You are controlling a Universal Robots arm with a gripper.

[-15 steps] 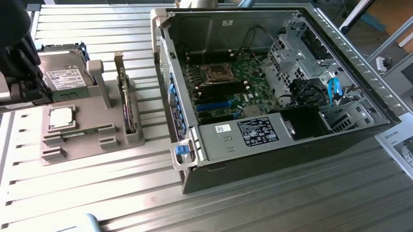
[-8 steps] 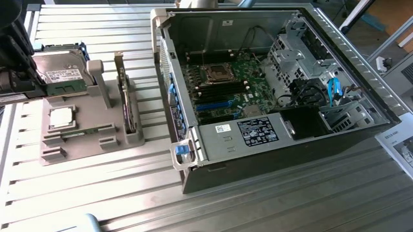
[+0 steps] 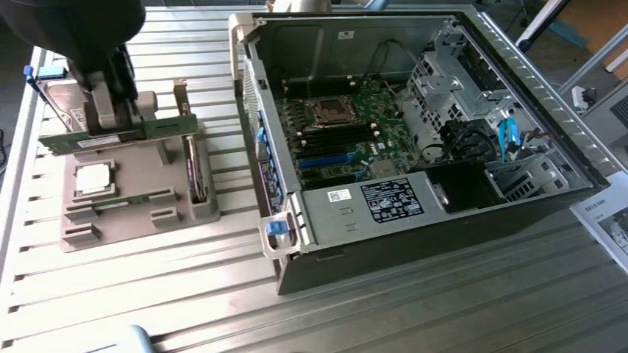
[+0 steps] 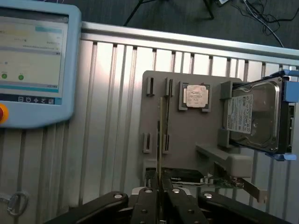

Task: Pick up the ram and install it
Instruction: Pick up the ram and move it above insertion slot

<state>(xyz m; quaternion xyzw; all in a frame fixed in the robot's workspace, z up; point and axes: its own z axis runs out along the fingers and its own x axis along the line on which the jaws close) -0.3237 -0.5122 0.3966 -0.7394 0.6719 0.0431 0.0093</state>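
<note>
The bulky black robot arm (image 3: 79,29) hangs in at the top-left of the exterior view, wrist pointing pretty much straight down. Its black two-finger gripper (image 3: 106,129) sits low, jaws nearly together and pinched on the slim green ram stick (image 3: 159,129), by its flat sides I think. In the wrist view the black linkage fingers (image 4: 180,205) sit close, with the stick edge-on between them.

The ram (image 3: 61,141) is green. The end effector (image 4: 161,195) is black. The holder (image 4: 187,135) is plain beige-grey, and the CPU chip (image 4: 196,96) on it is silver. The bench (image 3: 147,294) is silver-grey with a pattern of straight ribs. The motherboard (image 3: 339,136) is green, with black and blue slots. The hard drive (image 4: 254,116) is silver with a white label and blue rails.
</note>
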